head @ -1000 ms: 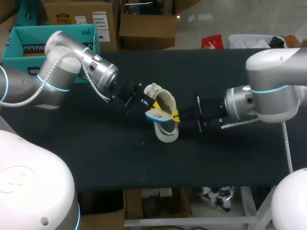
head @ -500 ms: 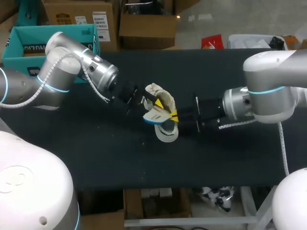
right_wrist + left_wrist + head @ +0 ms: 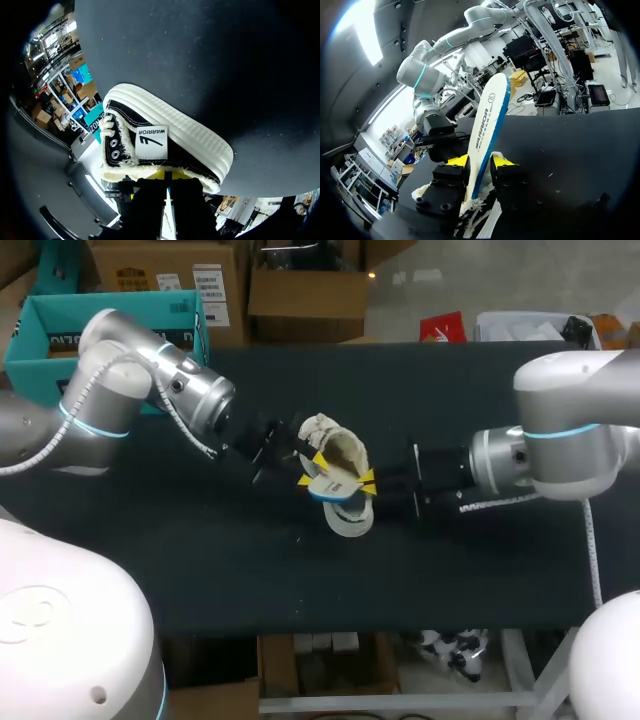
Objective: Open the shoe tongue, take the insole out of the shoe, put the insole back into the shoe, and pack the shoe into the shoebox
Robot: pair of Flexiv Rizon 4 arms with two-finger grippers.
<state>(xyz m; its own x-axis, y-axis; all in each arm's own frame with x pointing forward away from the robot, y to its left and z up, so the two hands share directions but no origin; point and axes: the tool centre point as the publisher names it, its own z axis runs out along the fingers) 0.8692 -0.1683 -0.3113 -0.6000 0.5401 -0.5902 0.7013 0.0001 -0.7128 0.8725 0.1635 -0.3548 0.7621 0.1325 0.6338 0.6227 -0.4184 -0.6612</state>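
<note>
The left gripper (image 3: 480,163) was closing on the insole (image 3: 487,120) at the mouth of the shoe (image 3: 350,520), which the right gripper (image 3: 367,482) pinched, so reinsertion and boxing seemingly remained.

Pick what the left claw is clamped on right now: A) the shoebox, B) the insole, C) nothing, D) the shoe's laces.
C: in the left wrist view the white, blue-edged insole stands not yet pinched between the two parted yellow tips of the left claw.
</note>
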